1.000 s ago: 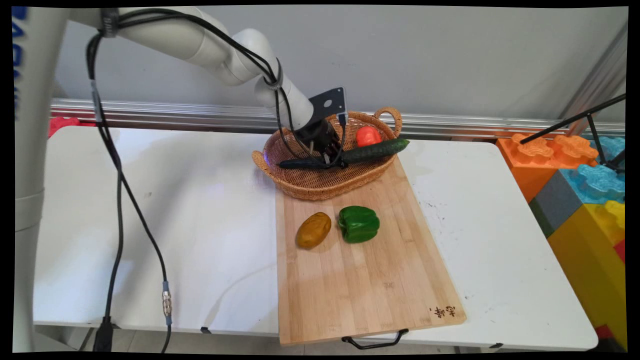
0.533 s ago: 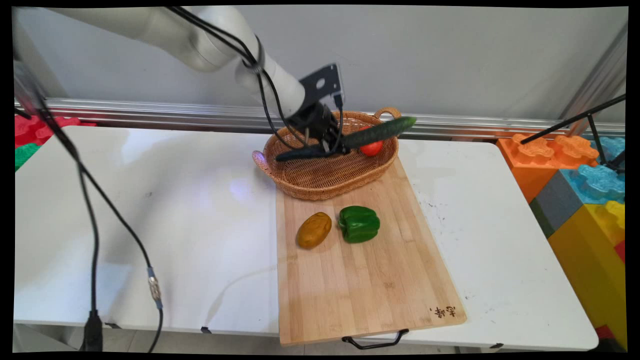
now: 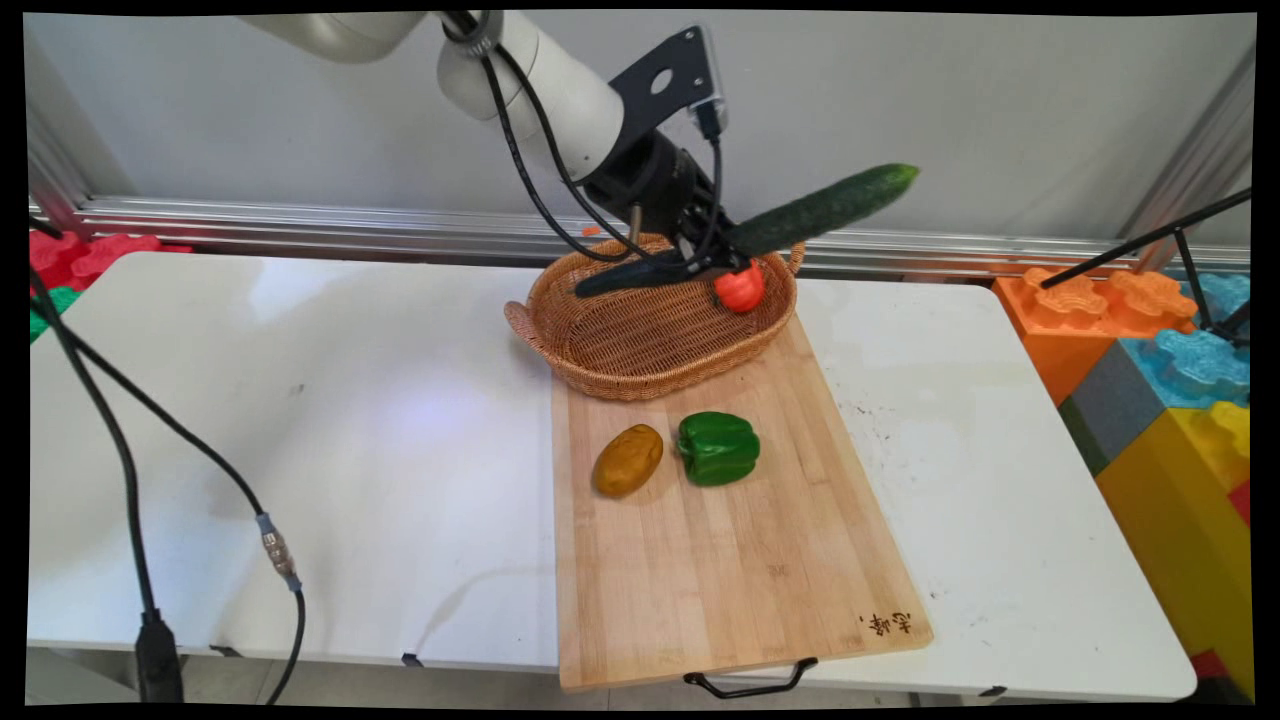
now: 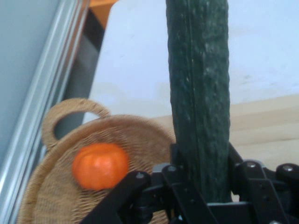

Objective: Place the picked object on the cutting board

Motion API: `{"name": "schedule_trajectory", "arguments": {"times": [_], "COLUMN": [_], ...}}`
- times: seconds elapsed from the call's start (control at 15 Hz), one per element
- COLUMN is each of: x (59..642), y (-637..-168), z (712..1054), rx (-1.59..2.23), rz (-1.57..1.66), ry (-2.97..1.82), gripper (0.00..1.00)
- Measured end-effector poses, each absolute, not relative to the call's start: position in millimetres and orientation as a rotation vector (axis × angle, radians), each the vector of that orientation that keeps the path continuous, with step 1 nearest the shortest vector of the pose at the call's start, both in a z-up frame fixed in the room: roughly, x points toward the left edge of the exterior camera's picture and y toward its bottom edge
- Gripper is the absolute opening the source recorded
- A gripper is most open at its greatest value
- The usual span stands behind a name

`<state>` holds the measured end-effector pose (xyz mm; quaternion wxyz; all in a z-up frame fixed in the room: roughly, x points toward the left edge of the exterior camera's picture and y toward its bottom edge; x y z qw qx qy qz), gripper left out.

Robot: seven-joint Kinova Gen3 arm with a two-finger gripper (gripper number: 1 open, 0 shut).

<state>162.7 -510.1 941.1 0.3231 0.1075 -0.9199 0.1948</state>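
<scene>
My gripper (image 3: 712,262) is shut on a long dark green cucumber (image 3: 820,208) and holds it in the air above the wicker basket (image 3: 640,345), its free end pointing up and to the right. In the hand view the cucumber (image 4: 198,93) runs straight up between the fingers (image 4: 177,161). A red tomato (image 3: 740,288) lies in the basket's right end, just below the gripper; the hand view shows the tomato (image 4: 100,165) at the lower left inside the basket (image 4: 56,140).
The basket stands on the far end of a wooden cutting board (image 3: 730,560). A yellow-brown potato (image 3: 628,460) and a green bell pepper (image 3: 717,448) lie on the board. Big coloured blocks (image 3: 1170,370) stand off the table's right end. Black cables (image 3: 130,480) hang at the left.
The gripper has risen out of the basket and moved right with the cucumber, whose free end tilted upward. The tomato stays in the basket.
</scene>
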Motion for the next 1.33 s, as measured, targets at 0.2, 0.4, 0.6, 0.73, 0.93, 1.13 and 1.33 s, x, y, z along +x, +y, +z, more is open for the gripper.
{"name": "schedule_trajectory", "arguments": {"times": [0.2, 0.4, 0.6, 0.73, 0.93, 1.13, 1.33], "x": [152.7, 141.2, 131.2, 126.4, 118.2, 109.7, 104.2], "y": [-485.8, -460.8, -445.6, -439.3, -433.5, -431.4, -431.7], "z": [949.8, 948.6, 939.2, 927.9, 906.2, 882.6, 861.2], "rx": [0.339, 0.427, 0.485, 0.517, 0.55, 0.575, 0.59], "rz": [0.414, 0.285, 0.193, 0.149, 0.093, 0.051, 0.03], "ry": [-2.413, -2.42, -2.427, -2.437, -2.452, -2.465, -2.479], "gripper": [0.0, 0.0, 0.0, 0.0, 0.0, 1.0, 1.0]}}
